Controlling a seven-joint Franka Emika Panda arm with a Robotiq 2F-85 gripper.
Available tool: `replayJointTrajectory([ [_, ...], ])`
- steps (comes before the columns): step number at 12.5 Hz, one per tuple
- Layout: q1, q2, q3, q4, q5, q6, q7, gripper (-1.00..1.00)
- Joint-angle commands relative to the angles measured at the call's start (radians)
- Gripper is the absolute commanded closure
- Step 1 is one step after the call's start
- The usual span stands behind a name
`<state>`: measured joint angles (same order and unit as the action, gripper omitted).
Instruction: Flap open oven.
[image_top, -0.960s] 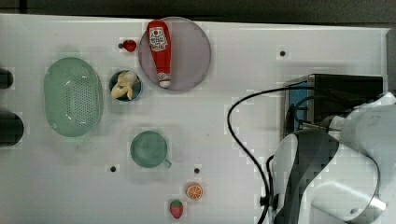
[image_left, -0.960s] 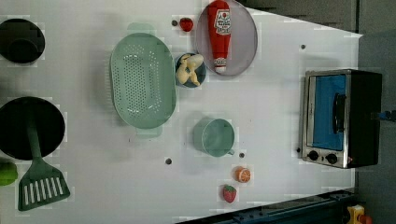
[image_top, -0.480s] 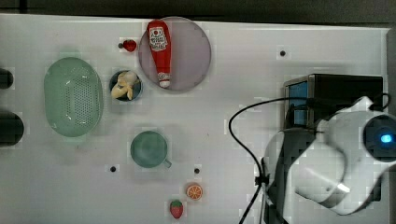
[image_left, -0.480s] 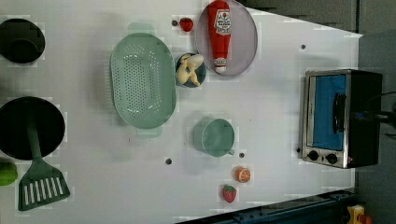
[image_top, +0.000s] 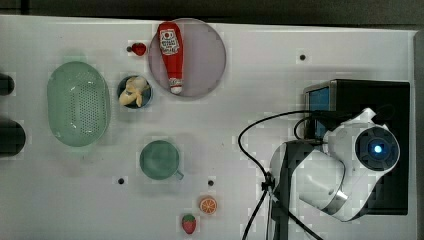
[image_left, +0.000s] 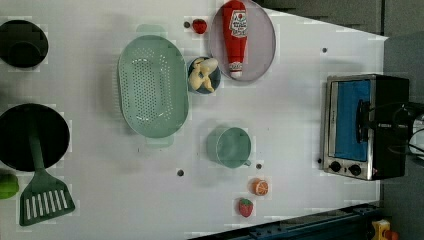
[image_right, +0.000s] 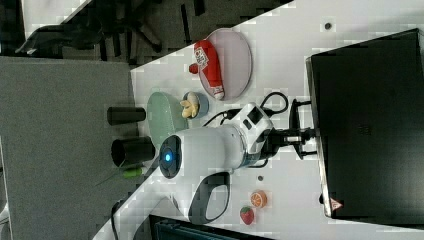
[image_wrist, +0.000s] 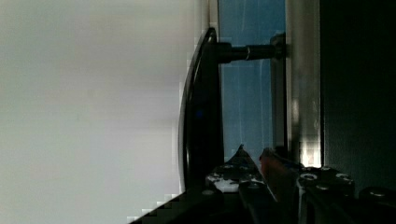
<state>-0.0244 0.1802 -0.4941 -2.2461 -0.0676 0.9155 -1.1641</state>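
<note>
Oven: you see it at the left view's right edge of the white surface, door shut | Handle: black bar across the blue glass | Jaws: a narrow gap, right at the handle, you cannot tell whether they grip it | Cup: well apart, mid-surface

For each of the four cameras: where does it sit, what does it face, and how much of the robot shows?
Top view: overhead, looking down; arm covers part of the oven.
Left view: overhead, facing the oven door; arm at the left view's right edge.
Right view: high, behind the oven; arm and hand.
Wrist view: close on the handle and glass.
Top and left views share the ketchup.
</note>
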Motion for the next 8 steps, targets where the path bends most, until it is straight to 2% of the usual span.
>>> replayJointTrajectory([
  [1,0.026,-0.002,0.019,-0.004,-0.020,0.008,-0.036,0.65],
  [3,0.052,0.008,0.029,-0.007,-0.092,0.008,0.029,0.65],
  [8,0.119,0.070,0.087,-0.017,-0.358,0.003,0.385,0.65],
])
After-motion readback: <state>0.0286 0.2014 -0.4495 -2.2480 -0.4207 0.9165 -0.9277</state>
